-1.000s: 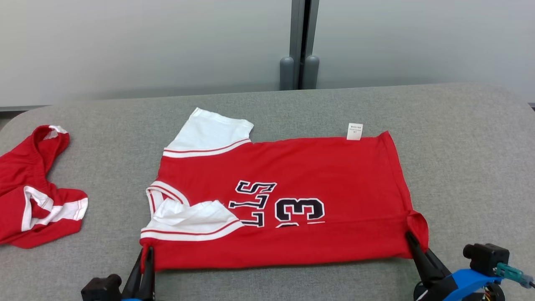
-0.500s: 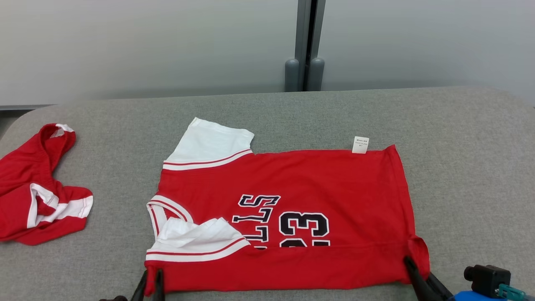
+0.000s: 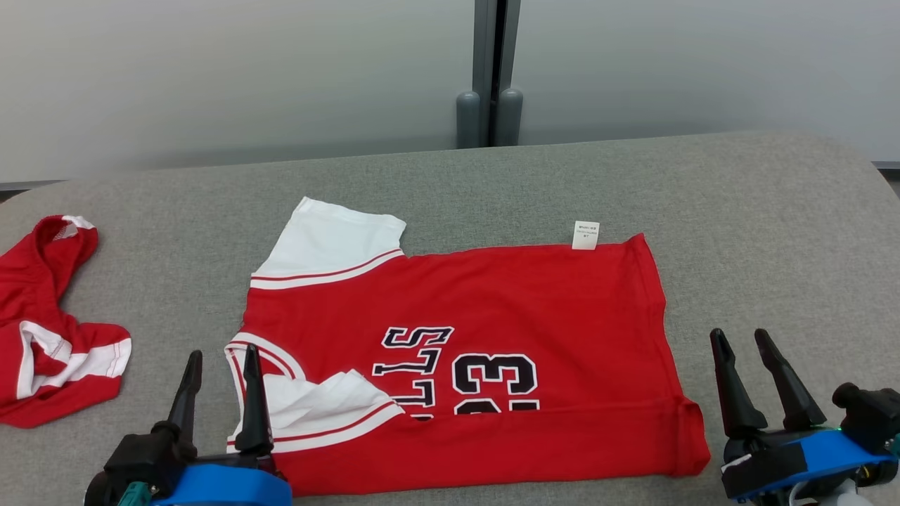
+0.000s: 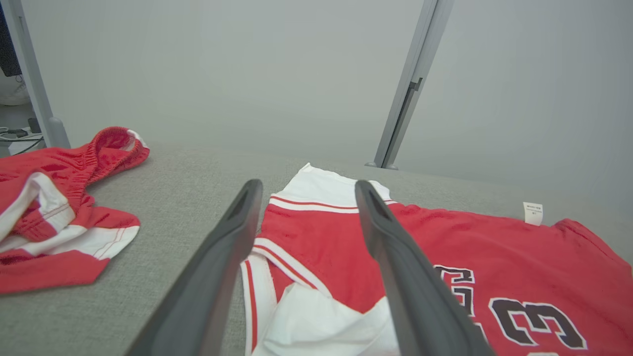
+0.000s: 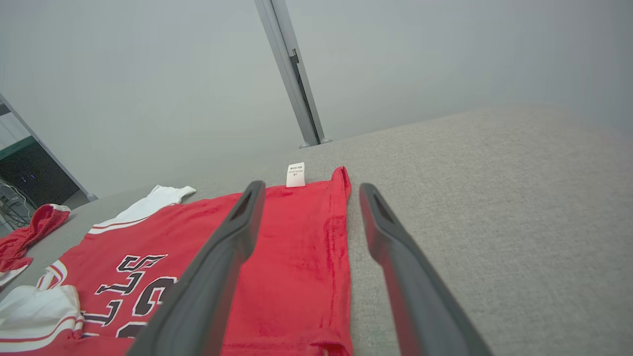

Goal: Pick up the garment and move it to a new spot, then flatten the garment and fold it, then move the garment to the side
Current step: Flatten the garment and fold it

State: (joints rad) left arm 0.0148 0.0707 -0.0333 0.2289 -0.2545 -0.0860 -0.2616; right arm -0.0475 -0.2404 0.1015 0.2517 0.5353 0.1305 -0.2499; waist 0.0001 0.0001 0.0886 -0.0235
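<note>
The garment (image 3: 492, 316) is a red jersey with white sleeves and black lettering, lying flat on the grey table with its near edge folded over. My left gripper (image 3: 219, 363) stands open at the jersey's near left corner, above the collar and folded sleeve, holding nothing. My right gripper (image 3: 740, 344) is open just right of the jersey's hem, over bare table. The left wrist view has the garment (image 4: 445, 257) ahead between and right of the open fingers (image 4: 232, 232). In the right wrist view the garment's (image 5: 292, 247) hem edge runs between the spread fingers (image 5: 390, 237).
A second red and white garment (image 3: 49, 337) lies crumpled at the table's left edge, also seen as the crumpled garment (image 4: 54, 198). The grey table (image 3: 773, 232) has bare surface right of and behind the jersey. A grey post (image 3: 489, 70) and pale wall stand behind.
Both grippers let go of the jersey's near corners, opened and lifted clear. The jersey's near edge now lies folded over. The camera view has also shifted.
</note>
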